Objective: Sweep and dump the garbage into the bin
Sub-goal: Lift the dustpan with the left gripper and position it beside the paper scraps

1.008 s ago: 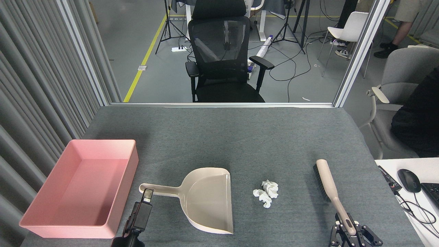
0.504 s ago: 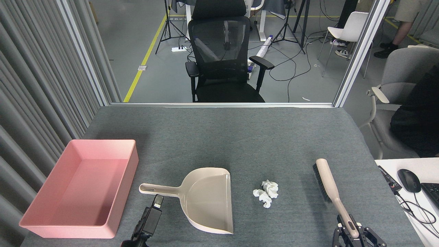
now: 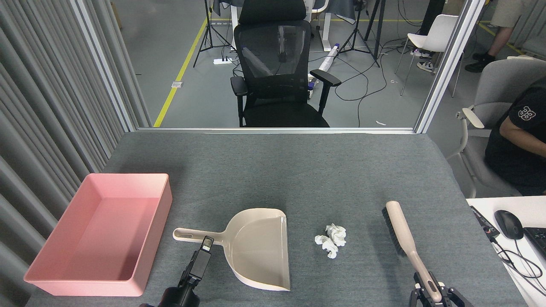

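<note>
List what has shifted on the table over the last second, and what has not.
The left gripper slid rightward along the beige plastic dustpan's handle, toward the pan. The right gripper, shut on the beige black-bristled brush, swung its head slightly left. The dustpan, crumpled white tissue wads and pink plastic tub stayed put.

Left pincer (image 3: 206,244) sits at dustpan (image 3: 256,247) handle, tip overlapping it – pan body blocks its right, open desk (image 3: 298,170) beyond it. To its left a bare strip, then bin (image 3: 100,232) wall closes that side. Right pincer (image 3: 433,294) grips brush (image 3: 405,238) handle; brush stretches up and away from it, bristles on left edge. Btwn brush and pan only garbage (image 3: 330,239) wads – clear lane either side of them. Right of that pincer: desk edge near, white table w/ mouse (image 3: 508,224) and cables, person (image 3: 518,145) seated beyond.
</note>
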Motion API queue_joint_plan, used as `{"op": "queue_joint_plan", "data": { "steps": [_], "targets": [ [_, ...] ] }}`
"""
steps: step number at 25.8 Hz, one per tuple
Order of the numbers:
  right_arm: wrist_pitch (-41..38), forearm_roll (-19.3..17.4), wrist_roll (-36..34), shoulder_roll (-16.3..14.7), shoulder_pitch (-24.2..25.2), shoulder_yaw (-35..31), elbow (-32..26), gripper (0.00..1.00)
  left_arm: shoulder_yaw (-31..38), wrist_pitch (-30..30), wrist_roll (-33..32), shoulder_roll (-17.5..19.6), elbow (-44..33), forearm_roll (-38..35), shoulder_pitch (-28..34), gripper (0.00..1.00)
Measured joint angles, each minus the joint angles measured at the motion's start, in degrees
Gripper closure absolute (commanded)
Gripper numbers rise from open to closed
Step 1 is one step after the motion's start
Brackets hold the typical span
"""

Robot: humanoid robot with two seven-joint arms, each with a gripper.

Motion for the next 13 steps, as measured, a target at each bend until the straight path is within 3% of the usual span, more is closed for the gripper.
{"op": "queue_joint_plan", "data": {
  "steps": [9,13],
  "targets": [
    [0.0,-0.1,-0.2,0.0,0.5,0.0,-0.9,0.83,1.9,-2.8,-1.5,0.3,9.7,-0.1,-5.6,0.14],
    [0.0,-0.2,-0.2,0.1,0.5,0.0,-1.0,0.83,2.6,-3.6,-1.3,0.6,12.3,-0.6,-7.6,0.20]
  ]
}}
